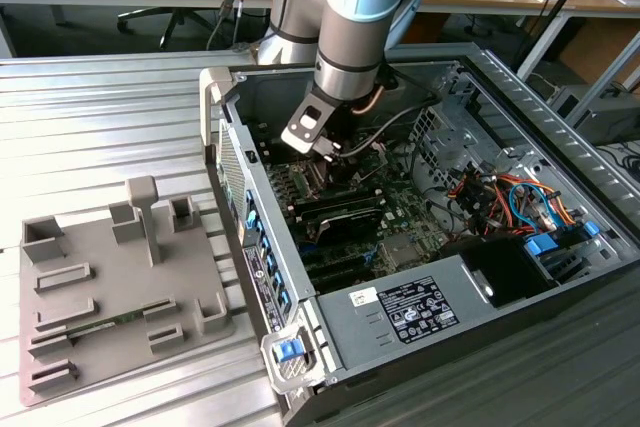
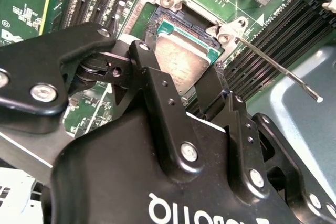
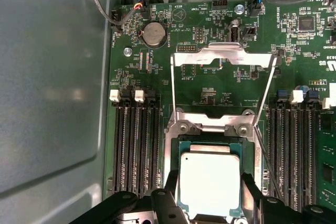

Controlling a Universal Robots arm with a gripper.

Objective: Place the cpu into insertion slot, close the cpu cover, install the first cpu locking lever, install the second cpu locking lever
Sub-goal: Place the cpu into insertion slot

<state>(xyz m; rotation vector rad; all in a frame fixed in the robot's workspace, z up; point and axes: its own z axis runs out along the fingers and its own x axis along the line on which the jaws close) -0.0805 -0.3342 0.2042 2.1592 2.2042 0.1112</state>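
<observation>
My pincer [image 3: 210, 195] is gripping the cpu [image 3: 210, 174] at a wide setting, with one finger [image 3: 251, 187] bearing against each of two opposite edges. The cpu is held just above the silver rim of the insertion slot [image 3: 169, 156]. The cpu cover [image 3: 223, 56] is lying swung open beyond the slot's hinge side. A thin locking lever [image 3: 266, 95] is slanting free alongside the cover.
</observation>
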